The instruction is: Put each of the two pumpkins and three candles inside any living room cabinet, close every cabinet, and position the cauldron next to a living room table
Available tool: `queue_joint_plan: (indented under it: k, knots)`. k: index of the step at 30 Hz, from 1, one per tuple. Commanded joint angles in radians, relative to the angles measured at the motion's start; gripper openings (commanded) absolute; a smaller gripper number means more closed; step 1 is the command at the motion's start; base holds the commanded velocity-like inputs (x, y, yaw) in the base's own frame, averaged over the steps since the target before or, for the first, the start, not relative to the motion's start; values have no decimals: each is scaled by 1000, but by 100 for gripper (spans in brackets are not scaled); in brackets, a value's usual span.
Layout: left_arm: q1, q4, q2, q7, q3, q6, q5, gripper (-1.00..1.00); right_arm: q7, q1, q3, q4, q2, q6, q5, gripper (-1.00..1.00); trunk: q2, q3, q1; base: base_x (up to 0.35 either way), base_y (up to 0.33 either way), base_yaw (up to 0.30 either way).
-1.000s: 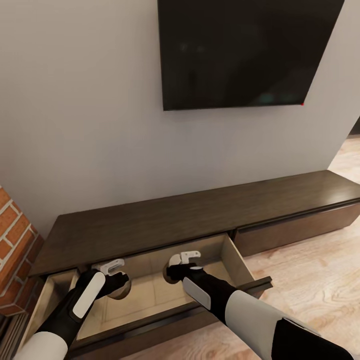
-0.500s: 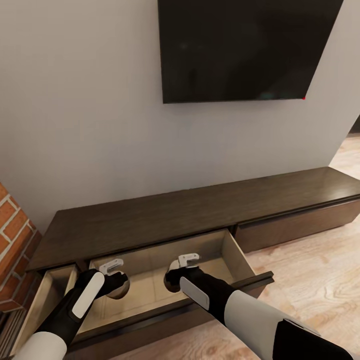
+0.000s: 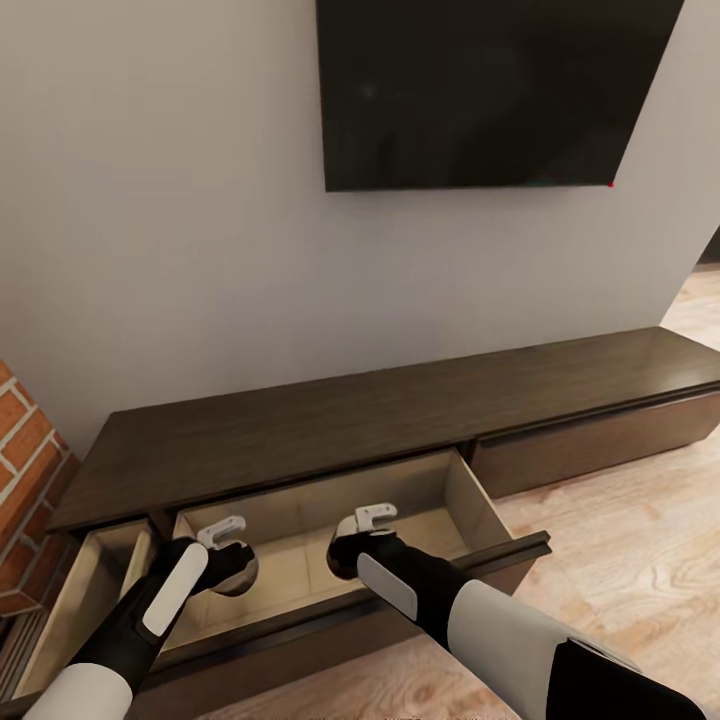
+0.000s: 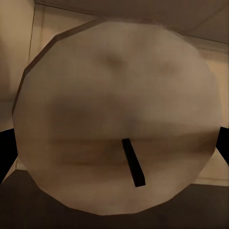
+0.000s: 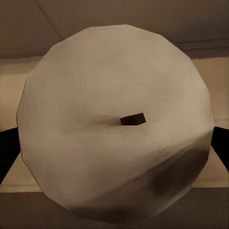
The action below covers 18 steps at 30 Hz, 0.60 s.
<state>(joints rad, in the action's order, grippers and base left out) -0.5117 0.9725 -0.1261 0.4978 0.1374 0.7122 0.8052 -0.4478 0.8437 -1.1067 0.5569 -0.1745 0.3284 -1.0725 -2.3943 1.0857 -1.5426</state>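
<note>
The dark brown cabinet (image 3: 400, 420) runs along the wall with its middle drawer (image 3: 470, 500) pulled out, showing a pale beige inside. My left gripper (image 3: 228, 548) hangs over the drawer's left part, shut on a beige-grey candle (image 4: 117, 119) with a dark wick. Over the drawer's middle, my right gripper (image 3: 362, 532) is shut on a second candle (image 5: 114, 124). In each wrist view dark fingers (image 5: 7, 148) press the candle's sides. Both candles (image 3: 342, 562) sit low inside the drawer; I cannot tell if they touch its floor. The pumpkins, cauldron and table are out of view.
A second drawer (image 3: 90, 590) at the cabinet's far left also stands open. The right drawer front (image 3: 600, 440) is closed. A brick fireplace (image 3: 25, 470) borders the left, a black TV (image 3: 480, 90) hangs above, and wood floor (image 3: 640, 580) lies to the right.
The whole picture has shifted a little, so the camera moved. Both grippers stay shut on their candles over the middle drawer, barely changed.
</note>
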Motion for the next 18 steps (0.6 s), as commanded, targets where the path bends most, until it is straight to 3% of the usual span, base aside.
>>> queue_joint_plan:
  k: [1, 7, 18]
  knots:
    - [-1, 2, 0, 13, 4, 1, 8, -100, -7, 2, -5, 2, 0, 1, -4, -100, -8, 4, -4, 0, 0, 0]
    - [-1, 4, 7, 92, 6, 3, 19, -100, -4, 2, -5, 3, 0, -12, -4, -100, -22, 10, -11, 0, 0, 0]
    - [-1, 5, 9, 106, 7, 5, 22, -100, -1, 2, -8, 4, 0, -32, -4, -100, -22, 10, -11, 52, 0, 0]
